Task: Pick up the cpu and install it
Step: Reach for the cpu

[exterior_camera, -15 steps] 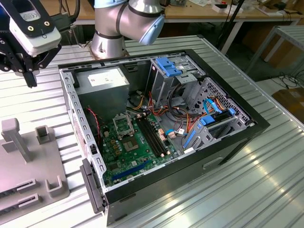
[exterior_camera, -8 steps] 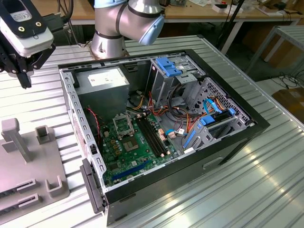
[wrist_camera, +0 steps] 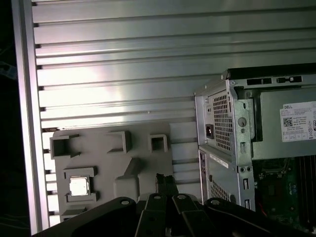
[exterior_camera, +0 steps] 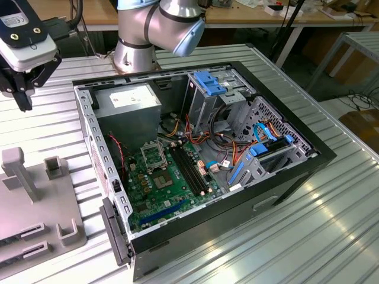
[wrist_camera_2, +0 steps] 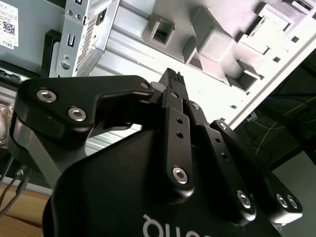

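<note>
The cpu [wrist_camera: 79, 186], a small silvery square chip, lies flat in a recess of the grey fixture plate [wrist_camera: 113, 158] on the slatted table. In the first wrist view my gripper [wrist_camera: 166, 178] hangs above that plate, off to one side of the cpu and well clear of it. Its dark fingers [wrist_camera_2: 172, 75] are shut together with nothing between them. In the exterior view the gripper [exterior_camera: 25, 102] sits high at the exterior view's left, above the fixture plate [exterior_camera: 35, 213]. The open computer case holds the green motherboard [exterior_camera: 169, 192] with its square metal socket frame [exterior_camera: 153, 155].
The black computer case [exterior_camera: 296, 171] lies open in the middle of the slatted metal table [exterior_camera: 331, 236]. Inside are a grey power supply [exterior_camera: 127, 97], a drive cage with blue clips [exterior_camera: 210, 83] and loose cables. The arm's base [exterior_camera: 136, 50] stands behind the case. Upright pegs rise from the fixture plate.
</note>
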Robot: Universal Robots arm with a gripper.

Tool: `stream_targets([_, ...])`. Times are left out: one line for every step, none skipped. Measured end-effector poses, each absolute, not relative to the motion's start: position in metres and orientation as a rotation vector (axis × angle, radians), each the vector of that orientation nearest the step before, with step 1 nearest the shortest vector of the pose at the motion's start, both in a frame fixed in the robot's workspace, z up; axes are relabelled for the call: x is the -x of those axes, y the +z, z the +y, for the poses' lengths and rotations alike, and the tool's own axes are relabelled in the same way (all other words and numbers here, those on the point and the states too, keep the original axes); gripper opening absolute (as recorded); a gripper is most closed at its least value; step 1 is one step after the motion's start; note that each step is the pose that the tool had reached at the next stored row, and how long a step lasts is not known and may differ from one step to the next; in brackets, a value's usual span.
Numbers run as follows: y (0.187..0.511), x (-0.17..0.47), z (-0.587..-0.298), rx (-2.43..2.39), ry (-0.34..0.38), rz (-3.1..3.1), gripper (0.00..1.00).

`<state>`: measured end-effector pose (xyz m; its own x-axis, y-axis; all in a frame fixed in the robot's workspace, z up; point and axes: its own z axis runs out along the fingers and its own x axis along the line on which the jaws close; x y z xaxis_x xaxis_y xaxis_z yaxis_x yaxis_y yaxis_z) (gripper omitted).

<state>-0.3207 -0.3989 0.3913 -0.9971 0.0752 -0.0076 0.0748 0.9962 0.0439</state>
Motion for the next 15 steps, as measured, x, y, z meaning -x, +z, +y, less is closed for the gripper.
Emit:
stream_targets([0.391, 0.322, -0.399, -0.118, 0.068, 3.130, 0.11])
stream_targets([0.391, 0.323, -0.399, -0.118, 0.068, 3.130, 0.11])
stream_targets([0.391, 0.324, -0.399, -0.118, 0.068, 3.130, 0.11])
stream_targets([0.391, 0.325, -0.399, -0.118, 0.068, 3.130, 0.11])
stream_targets([0.391, 0.326, -0.399, -0.118, 0.068, 3.130, 0.11])
stream_targets([0.391, 0.327, -0.399, -0.118, 0.068, 3.130, 0.11])
stream_targets([0.391, 0.328, -0.399, -0.118, 0.068, 3.130, 0.11])
stream_targets([0.391, 0.329, -0.399, -0.118, 0.068, 3.131, 0.11])
stream_targets([0.391, 0.330, -0.399, -0.118, 0.068, 3.131, 0.11])
stream_targets([0.391, 0.332, -0.399, -0.118, 0.068, 3.131, 0.11])
stream_targets([0.391, 0.333, -0.399, -0.118, 0.068, 3.131, 0.11])
stream_targets([0.391, 0.334, -0.399, -0.118, 0.068, 3.131, 0.11])
stream_targets([0.391, 0.336, -0.399, -0.118, 0.068, 3.131, 0.11])
stream_targets([0.391, 0.337, -0.399, -0.118, 0.068, 3.131, 0.11])
stream_targets([0.391, 0.338, -0.399, -0.118, 0.068, 3.132, 0.11])
